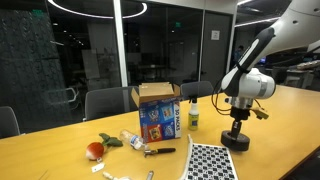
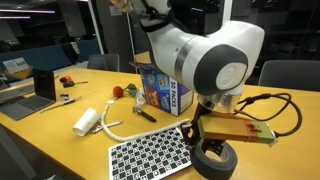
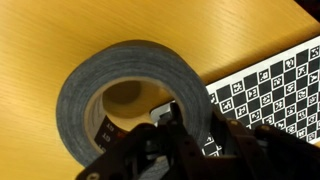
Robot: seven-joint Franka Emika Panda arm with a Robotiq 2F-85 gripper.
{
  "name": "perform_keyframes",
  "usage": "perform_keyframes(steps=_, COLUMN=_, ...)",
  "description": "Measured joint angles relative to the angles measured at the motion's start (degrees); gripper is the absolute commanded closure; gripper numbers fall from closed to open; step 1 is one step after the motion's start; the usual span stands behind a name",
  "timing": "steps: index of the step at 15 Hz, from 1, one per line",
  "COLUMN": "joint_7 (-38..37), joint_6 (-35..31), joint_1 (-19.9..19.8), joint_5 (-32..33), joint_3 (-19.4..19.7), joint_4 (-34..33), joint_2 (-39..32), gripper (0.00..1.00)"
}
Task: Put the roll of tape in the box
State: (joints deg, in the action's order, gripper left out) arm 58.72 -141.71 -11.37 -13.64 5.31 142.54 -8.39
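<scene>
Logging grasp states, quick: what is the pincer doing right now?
Pincer: closed on the roll of tape, which is held above the table.

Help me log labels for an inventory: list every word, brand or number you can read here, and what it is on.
Little text can be read in any view.
Box: colourful print on the blue sides, "30 PACKS", the rest too small to read.
Bottle: label too small to read.
Roll of tape: pale marks on the inner core, blurred.
Checkered sheet: black-and-white pattern only, no words.
</scene>
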Motion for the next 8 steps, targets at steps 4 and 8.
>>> perform_keyframes(steps=4, joint_7=-15.9, joint_6=5.0, joint_1=2.2, joint_5=11.3, joint_3=0.0, joint_4=-1.2, joint_2=7.1, gripper=0.79)
perform_keyframes(steps=8, joint_7=-26.9, joint_6=11.0, joint_1=5.1, joint_5=20.9, joint_3=-1.5, joint_4=-5.2, joint_2=14.5, gripper=0.79)
